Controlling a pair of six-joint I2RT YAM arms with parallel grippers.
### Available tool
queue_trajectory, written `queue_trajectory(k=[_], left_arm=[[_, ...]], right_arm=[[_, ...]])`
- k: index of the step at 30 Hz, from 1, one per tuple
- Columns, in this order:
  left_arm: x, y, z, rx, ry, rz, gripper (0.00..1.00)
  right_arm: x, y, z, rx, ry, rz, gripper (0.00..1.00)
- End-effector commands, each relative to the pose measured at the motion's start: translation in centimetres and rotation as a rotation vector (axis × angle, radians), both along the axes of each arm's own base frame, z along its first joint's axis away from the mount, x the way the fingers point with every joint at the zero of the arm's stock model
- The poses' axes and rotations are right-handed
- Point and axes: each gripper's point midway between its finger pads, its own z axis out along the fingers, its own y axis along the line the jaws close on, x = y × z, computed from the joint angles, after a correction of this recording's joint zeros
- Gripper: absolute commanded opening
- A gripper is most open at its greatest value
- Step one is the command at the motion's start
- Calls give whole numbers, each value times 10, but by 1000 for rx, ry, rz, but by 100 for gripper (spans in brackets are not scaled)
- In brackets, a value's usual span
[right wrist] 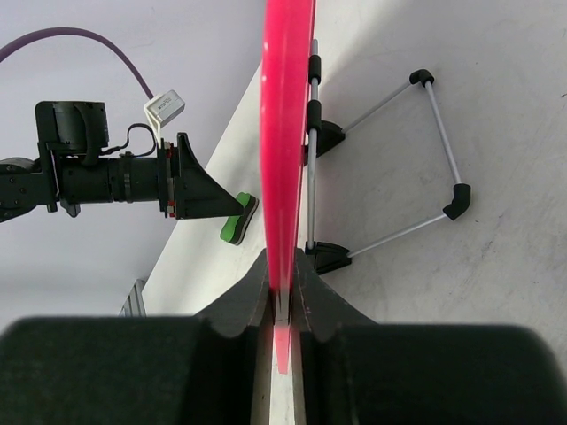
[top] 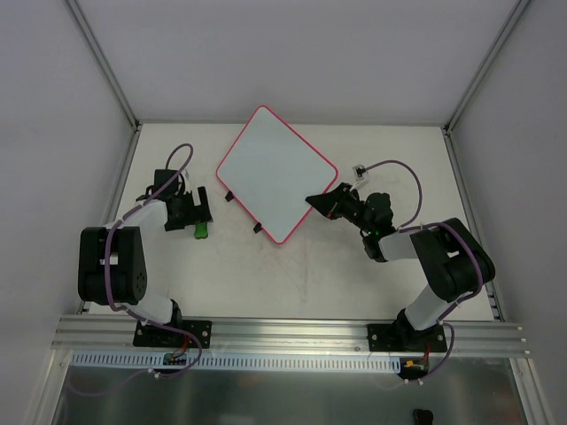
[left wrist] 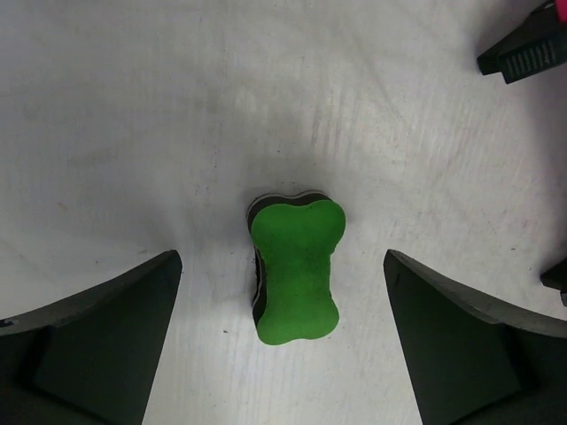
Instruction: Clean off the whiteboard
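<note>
Board place: the flat white whiteboard w/ rounded corners and thin pink-red frame sits mid-table, turned like a diamond. From above its face looks blank; no dark marks can be seen.
R gripper: the right gripper is pinched tight on the frame at the board's right corner. Its wrist view sees the board edge-on.
L gripper: the left gripper is spread wide and holds nothing. The small green bone-shaped foam eraser lies on the white table between the fingers and touches neither.
Eraser vs board: well apart, the eraser to the left of the board.
Risk 1: the eraser lies a bit slanted, so if the L fingers close off-centre it prob. twists or slips out.
Risk 2: the R grip is only on a thin rim at one corner. Wiping pressure far from it could pivot the board or pull it from the pinch.
Risk 3: a thin wire stand on two small black clips shows at the near left edge. Whether the board rests flat or propped cannot be told; if propped, it may rock under the eraser.
Risk 4: both arms over one board, so the L arm could knock the R fingers near that corner.
Containers: none in view, so no contents to report.
</note>
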Motion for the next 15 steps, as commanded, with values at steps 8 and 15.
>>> queue_trajectory(k=[8,15], left_arm=[[-6,19,21,87,-76,77,99],[-5,17,41,77,-191,80,99]], right_arm=[[-12,13,87,149,-330,87,17],[-12,12,87,150,-328,81,37]])
